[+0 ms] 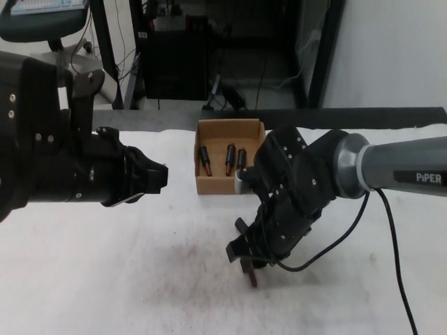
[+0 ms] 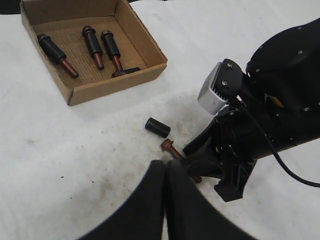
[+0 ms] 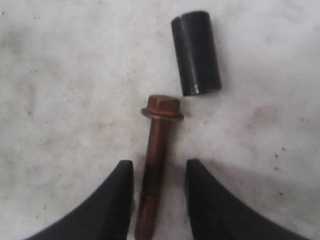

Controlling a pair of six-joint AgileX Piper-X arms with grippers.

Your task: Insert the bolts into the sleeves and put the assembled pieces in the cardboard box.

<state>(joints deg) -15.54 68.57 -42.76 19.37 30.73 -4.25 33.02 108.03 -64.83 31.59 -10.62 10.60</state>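
Observation:
A copper-coloured bolt [image 3: 157, 150] lies flat on the white bench, head towards a short black sleeve [image 3: 196, 52] lying just beyond it. My right gripper [image 3: 159, 200] is open and low over the bench, one finger on each side of the bolt's shank without closing on it. From the left wrist view the sleeve [image 2: 157, 127] and bolt [image 2: 170, 147] lie in front of the right gripper [image 2: 197, 167]. My left gripper [image 2: 165, 172] is shut and empty, hovering apart to the left [image 1: 159, 178]. The cardboard box [image 1: 230, 127] holds four assembled pieces [image 2: 92, 45].
The box [image 2: 120, 84] sits at the back middle of the cloth-covered bench, behind the right arm [image 1: 391, 167], whose cable [image 1: 349, 230] trails over the cloth. Open bench lies in front and to the left. A dark rail runs along the far edge.

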